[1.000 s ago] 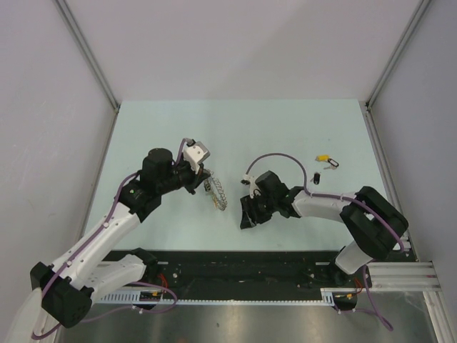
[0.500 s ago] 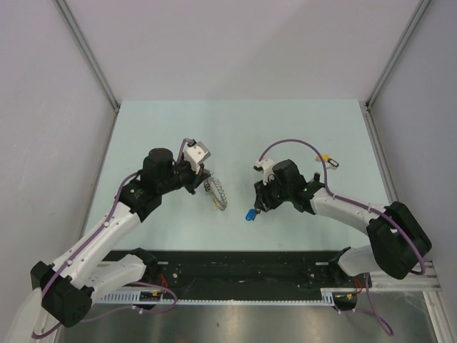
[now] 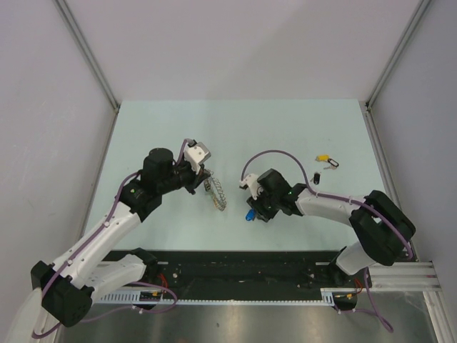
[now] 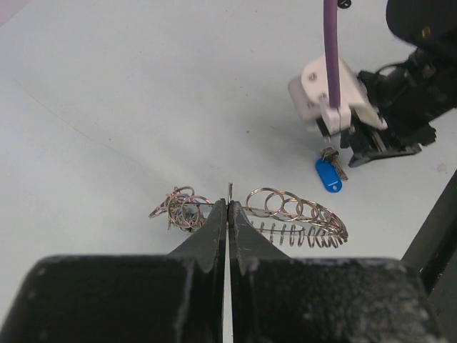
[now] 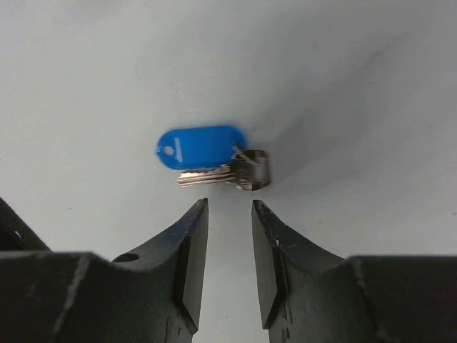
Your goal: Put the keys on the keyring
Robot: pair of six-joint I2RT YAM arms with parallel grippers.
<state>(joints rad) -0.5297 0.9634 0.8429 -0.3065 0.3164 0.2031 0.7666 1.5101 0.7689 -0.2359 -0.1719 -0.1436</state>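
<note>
Right claw narrow and empty, low over the table, blue-tag key lying just ahead of its tips, left claw closed on the keyring wire, ring resting on pale green surface, other keys well apart at right, plain grey walls around

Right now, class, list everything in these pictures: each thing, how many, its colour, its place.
table: one, pale green, under everything.
keyring: one, silver, a cluster of linked loops, left of centre.
blue-tagged key: one, blue tag and silver key, centre of table.
yellow-tagged key: one, yellow, far right.
black-tagged key: one, black, right, nearer than the yellow one.
left arm: one, white and black, near left.
right arm: one, white and black, near right.
left claw: one, black, shut on the keyring.
right claw: one, black, open, just short of the blue-tagged key.
</note>
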